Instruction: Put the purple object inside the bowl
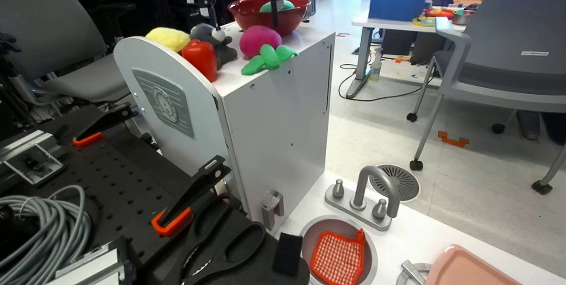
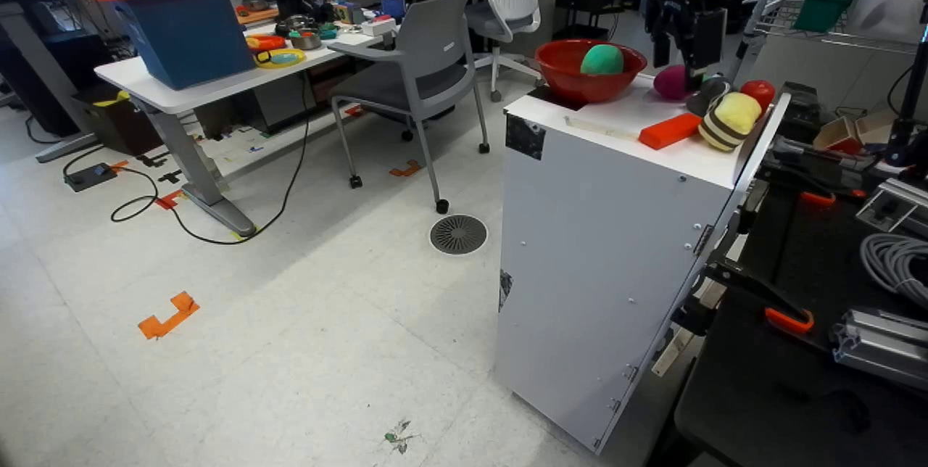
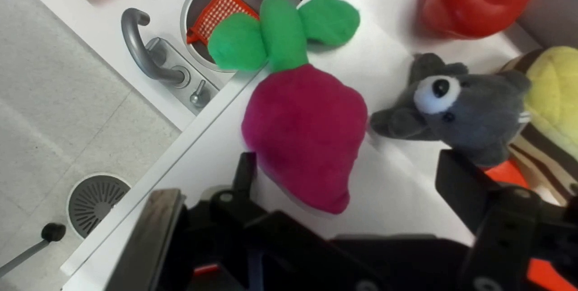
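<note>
Magenta toy (image 3: 307, 133) lying outside the red bowl (image 2: 586, 85) | my gripper (image 3: 348, 168) — spread, holding nothing | I'd say grasp, carry, release remain

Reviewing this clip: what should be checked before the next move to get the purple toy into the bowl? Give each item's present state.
1. The pincer open: ok, jaws apart, nothing held.
2. The purple toy uncovered on the cabinet top: ok, no other toy lies over it.
3. The purple toy centred in the gap: not ok, in the wrist view it shows nearer one finger.
4. The grey toy clear of the opposite finger: cannot tell, they look close in that view.
5. The bowl upright with room: ok, it seems, though a green object is inside.
</note>
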Motion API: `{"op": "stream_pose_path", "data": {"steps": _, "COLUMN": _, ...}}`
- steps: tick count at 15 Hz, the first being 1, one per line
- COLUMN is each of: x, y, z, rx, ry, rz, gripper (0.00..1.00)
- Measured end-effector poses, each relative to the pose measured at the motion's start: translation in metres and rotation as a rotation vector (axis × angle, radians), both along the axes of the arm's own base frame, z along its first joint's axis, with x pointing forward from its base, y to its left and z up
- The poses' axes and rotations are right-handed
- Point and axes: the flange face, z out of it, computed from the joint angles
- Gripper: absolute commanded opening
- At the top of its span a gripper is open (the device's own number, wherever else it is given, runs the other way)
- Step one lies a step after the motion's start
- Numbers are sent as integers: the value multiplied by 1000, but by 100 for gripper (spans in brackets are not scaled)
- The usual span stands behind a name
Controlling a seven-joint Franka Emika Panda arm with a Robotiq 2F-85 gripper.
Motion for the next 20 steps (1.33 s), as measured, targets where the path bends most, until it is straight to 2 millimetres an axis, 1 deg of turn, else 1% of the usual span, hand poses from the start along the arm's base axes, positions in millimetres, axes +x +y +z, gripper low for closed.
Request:
{"op": "stream_pose_path", "data": {"steps": 6, "x": -5, "y": -8, "z": -3, "rx": -3, "ry": 9, "rz": -21, "gripper": 99}}
{"op": "stream_pose_path", "data": {"steps": 7, "x": -6, "y": -9, "z": -4, "rx": -4, "ry": 9, "rz": -26, "gripper": 93}}
{"op": "stream_pose_path", "data": {"steps": 9, "x": -7, "y": -12, "z": -3, "rx": -6, "ry": 8, "rz": -37, "gripper": 73}}
{"op": "stream_pose_path", "data": {"steps": 14, "x": -8, "y": -16, "z": 1, "rx": -10, "ry": -1, "rz": -59, "gripper": 33}}
{"op": "stream_pose_path", "data": {"steps": 18, "x": -9, "y": -17, "z": 5, "rx": -15, "ry": -11, "rz": -75, "gripper": 5}}
{"op": "stream_pose_path", "data": {"steps": 19, "x": -9, "y": -17, "z": 6, "rx": -16, "ry": -13, "rz": -79, "gripper": 0}}
{"op": "stream_pose_path", "data": {"steps": 20, "x": -10, "y": -17, "z": 6, "rx": -19, "ry": -15, "rz": -82, "gripper": 0}}
